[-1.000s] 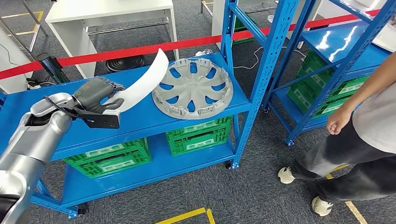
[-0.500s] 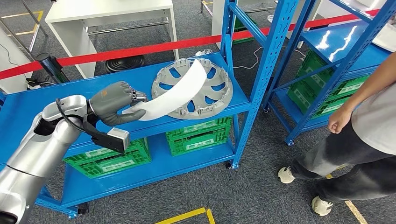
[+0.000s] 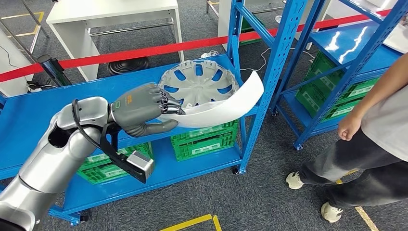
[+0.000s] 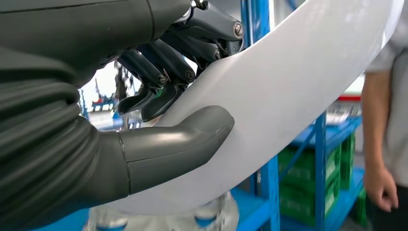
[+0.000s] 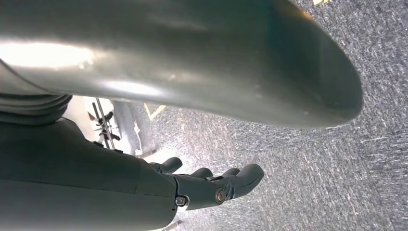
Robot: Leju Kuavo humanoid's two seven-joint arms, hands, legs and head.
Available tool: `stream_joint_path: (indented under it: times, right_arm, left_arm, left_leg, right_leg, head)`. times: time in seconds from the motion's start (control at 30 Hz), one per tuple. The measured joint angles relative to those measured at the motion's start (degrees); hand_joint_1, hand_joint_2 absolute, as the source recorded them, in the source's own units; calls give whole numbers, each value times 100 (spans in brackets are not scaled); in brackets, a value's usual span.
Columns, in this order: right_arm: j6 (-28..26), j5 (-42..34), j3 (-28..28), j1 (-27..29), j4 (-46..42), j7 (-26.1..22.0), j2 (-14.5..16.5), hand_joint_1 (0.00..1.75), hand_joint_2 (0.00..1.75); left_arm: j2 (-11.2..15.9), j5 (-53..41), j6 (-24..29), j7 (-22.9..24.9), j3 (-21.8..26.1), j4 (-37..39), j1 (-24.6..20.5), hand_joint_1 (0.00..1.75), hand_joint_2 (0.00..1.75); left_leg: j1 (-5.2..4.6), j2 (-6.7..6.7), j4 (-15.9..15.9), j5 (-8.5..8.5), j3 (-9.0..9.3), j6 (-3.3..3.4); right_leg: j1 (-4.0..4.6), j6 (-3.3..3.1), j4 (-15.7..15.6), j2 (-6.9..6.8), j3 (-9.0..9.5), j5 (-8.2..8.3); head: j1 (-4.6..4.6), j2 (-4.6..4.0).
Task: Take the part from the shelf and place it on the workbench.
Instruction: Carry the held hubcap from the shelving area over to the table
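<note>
The part is a long, curved white panel [image 3: 221, 107]. My left hand [image 3: 142, 108] grips one of its ends, thumb below and fingers on top. The panel reaches out to the right, in front of the blue shelf [image 3: 29, 115] and across its upright post. In the left wrist view the thumb [image 4: 178, 144] presses under the white panel [image 4: 298, 96] while the dark fingers [image 4: 163, 72] clamp its upper edge. My right hand [image 5: 207, 187] hangs over the grey carpet, fingers loosely apart and holding nothing.
A silver hubcap [image 3: 197, 82] lies on the shelf's top board behind the panel. Green crates [image 3: 204, 139] sit on the lower board. A person [image 3: 380, 120] stands at the right, near a second blue shelf [image 3: 346, 43]. Red barrier tape [image 3: 144, 50] and a white table [image 3: 110, 9] are behind.
My left arm has swung right and toward me, carrying the white panel from over the shelf's left part to in front of the hubcap and past the post.
</note>
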Motion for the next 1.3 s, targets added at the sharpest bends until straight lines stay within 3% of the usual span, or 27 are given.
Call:
stream_joint_path:
  times: [0.23, 0.5, 0.67, 0.8, 0.87, 0.93, 0.97, 1.0, 1.03, 1.07, 1.13, 1.17, 1.3]
  right_arm:
    - [5, -32, 1, 54, 0, 1, -2, 0, 0]
    - [-1, -23, 1, 58, 0, 0, -2, 0, 0]
    - [10, 6, 0, 57, 0, 0, -2, 0, 0]
    - [13, 15, 1, 47, 0, 1, -3, 0, 0]
    - [13, 15, 2, 44, 0, -1, -5, 0, 0]
    - [13, 10, 2, 48, 0, -2, -14, 0, 0]
    - [13, 4, 2, 51, 0, 0, -19, 0, 0]
    - [13, -3, 2, 54, 0, 0, -23, 0, 0]
    - [13, -9, 2, 54, 0, 0, -24, 0, 0]
    - [12, -13, 2, 53, -1, 0, -26, 0, 0]
    - [10, -14, 2, 46, -1, -2, -28, 0, 0]
    - [9, -14, 2, 43, -2, -2, -28, 0, 0]
    - [1, -23, 2, 34, -2, 0, -26, 0, 0]
  left_arm:
    - [535, 32, 388, -386, 420, -506, 530, 175, 175]
    - [667, -33, 316, -201, 672, -592, 684, 175, 175]
    - [707, -80, 282, -145, 777, -601, 717, 175, 175]
    - [729, -119, 282, -100, 845, -628, 722, 175, 175]
    - [729, -156, 282, -92, 857, -647, 724, 175, 175]
    - [721, -227, 281, -75, 859, -644, 740, 175, 175]
    - [716, -263, 281, -68, 858, -639, 754, 175, 175]
    - [709, -295, 284, -57, 857, -634, 764, 175, 175]
    - [702, -324, 290, -44, 857, -628, 770, 175, 175]
    - [693, -351, 299, -27, 857, -621, 773, 175, 175]
    - [675, -387, 321, 6, 856, -602, 769, 175, 175]
    - [669, -392, 328, 16, 856, -591, 763, 175, 175]
    - [667, -357, 330, 27, 857, -542, 707, 175, 175]
  left_leg:
    - [0, 5, -9, 0, 10, -1]
    - [-30, -2, 9, -16, 5, 24]
    - [-51, -2, 56, -55, -5, 84]
    - [-31, 10, -26, -35, 51, 174]
    - [2, 28, -92, 0, 97, 220]
    - [-1, 33, -88, 0, 83, 239]
    - [-2, 32, -74, -3, 70, 241]
    - [-1, 32, -55, -6, 55, 238]
    - [5, 31, -30, -12, 42, 229]
    - [15, 30, 2, -23, 29, 212]
    - [26, 23, 73, -47, -3, 149]
    - [24, 17, 105, -53, -18, 109]
    - [20, 2, 138, -42, -83, -51]
  right_leg:
    - [2, -3, 0, 1, 2, -10]
    - [-35, 19, -3, -2, 8, -8]
    - [-68, 79, -7, -2, 25, -22]
    - [-71, 151, 24, -2, 48, -83]
    - [-60, 155, 445, 0, -137, -347]
    - [-44, 153, 1204, 1, -533, -696]
    - [-42, 154, 1480, 2, -691, -758]
    - [-41, 154, 1571, 1, -763, -707]
    - [-43, 154, 1419, 0, -715, -541]
    - [-49, 157, 1074, -3, -564, -315]
    - [-34, 131, 412, -1, -256, -13]
    - [-22, 101, 237, 6, -182, 41]
    - [-16, -82, 185, 20, -251, 102]
  head:
    - [-2, 0]
    - [-2, 0]
    - [-2, 0]
    - [1, 0]
    - [9, 0]
    - [14, 0]
    - [14, 0]
    - [14, 0]
    - [14, 0]
    - [14, 0]
    - [12, 0]
    - [11, 0]
    - [7, 0]
